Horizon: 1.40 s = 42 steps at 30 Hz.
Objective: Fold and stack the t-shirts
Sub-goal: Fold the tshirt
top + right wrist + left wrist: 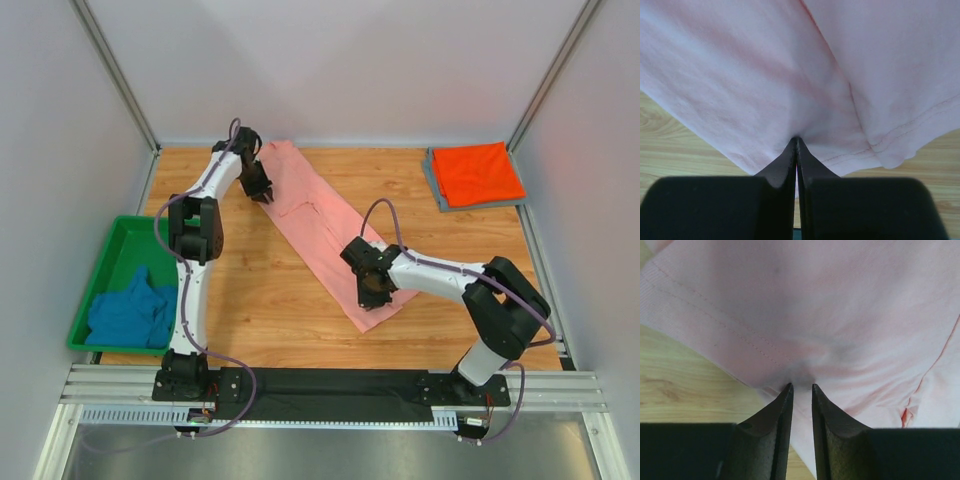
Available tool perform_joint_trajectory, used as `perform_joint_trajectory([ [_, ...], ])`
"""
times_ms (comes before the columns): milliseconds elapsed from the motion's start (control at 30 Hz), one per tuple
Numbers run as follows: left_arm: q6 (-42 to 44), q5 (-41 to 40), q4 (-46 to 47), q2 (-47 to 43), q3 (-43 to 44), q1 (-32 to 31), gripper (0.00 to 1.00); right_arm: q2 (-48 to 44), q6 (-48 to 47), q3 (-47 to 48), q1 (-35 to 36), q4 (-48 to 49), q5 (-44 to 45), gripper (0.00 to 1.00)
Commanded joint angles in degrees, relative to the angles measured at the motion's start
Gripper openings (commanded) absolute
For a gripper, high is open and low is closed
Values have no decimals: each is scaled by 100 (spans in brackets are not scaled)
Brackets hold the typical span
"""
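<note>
- Green bin (118, 245): plastic tray at the left edge of the counter (260, 300). All places below are given from it.
- Teal-blue t-shirt (130, 315): crumpled inside the bin, towards its near end. Unfolded, so judged not yet begun.
- Salmon-pink t-shirt (320, 225): right of the bin, mid-counter. It lies as a long narrow strip on a slant, with its far end nearer the bin. Judged in progress: lengthwise folds made, crosswise fold to come.
- Left hand (801, 386): at the strip's far end, the end closer to the bin. Its fingers are drawn close with a slim gap and nip a pucker of pink cloth at the tips.
- Right hand (797, 138): at the strip's near end, farther from the bin. Its fingers are pressed together on the cloth's edge, and creases radiate from the tips.
- Orange-red t-shirt (477, 172): folded flat in the far corner across the counter from the bin. Judged done.
- Grey t-shirt (433, 178): folded, directly under the orange-red one, with only its margin showing. Judged done.
- Tally, as a judgement: two of four stacked, one part-folded, one waiting.
- Counter: light wood-grain board.
- Room: plain pale wall panels on three sides, with aluminium posts (112, 70) at the far corners. An aluminium rail (110, 385) along the near edge carries both arm bases.
</note>
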Motion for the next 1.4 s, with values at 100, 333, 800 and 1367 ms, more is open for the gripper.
perform_joint_trajectory([
  [100, 434, 413, 596, 301, 124, 266, 30, 352, 864, 152, 744, 199, 235, 0],
  [333, 575, 1134, 1097, 336, 203, 302, 35, 202, 1744, 513, 1395, -348, 157, 0],
  [800, -181, 1223, 1441, -2133, -2011, 135, 43, -921, -99, 1252, -17, -1271, -1141, 20],
  [1367, -1829, 1618, 2414, -5341, -6439, -1877, 49, 253, -2570, 1356, -3251, -1736, -2726, 46],
])
